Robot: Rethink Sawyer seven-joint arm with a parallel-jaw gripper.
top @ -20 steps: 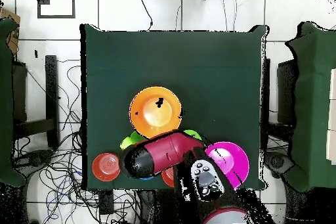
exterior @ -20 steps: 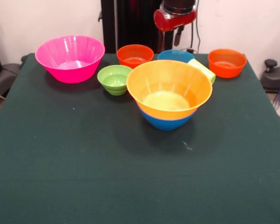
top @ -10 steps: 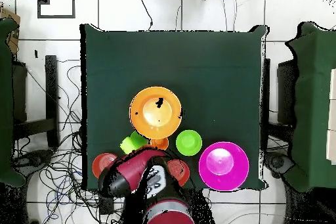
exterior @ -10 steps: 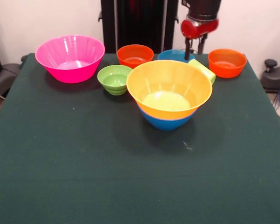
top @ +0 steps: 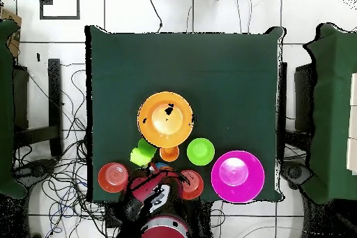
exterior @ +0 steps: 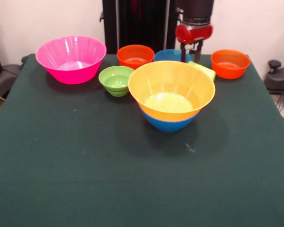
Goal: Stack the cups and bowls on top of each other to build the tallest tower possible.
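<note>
A glossy yellow-orange plastic bowl [exterior: 171,91] nests in a round blue bowl [exterior: 169,123] at frame centre; the red-and-black gripper [exterior: 191,53] hovers upper right above a lime-yellow tumbler [exterior: 202,70], jaw state indiscernible.

Even, bright light; soft shadows under the bowls [exterior: 170,94], faint glare inside.

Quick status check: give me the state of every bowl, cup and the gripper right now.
Yellow-orange bowl: nested in blue bowl.
Pink bowl: upright, alone, empty.
Green bowl: upright, alone.
Two orange bowls: upright, unstacked.
Small blue bowl: mostly hidden behind the stack.
Lime cup: lying tilted behind the stack.
Gripper: above small blue bowl, grip unclear.
</note>
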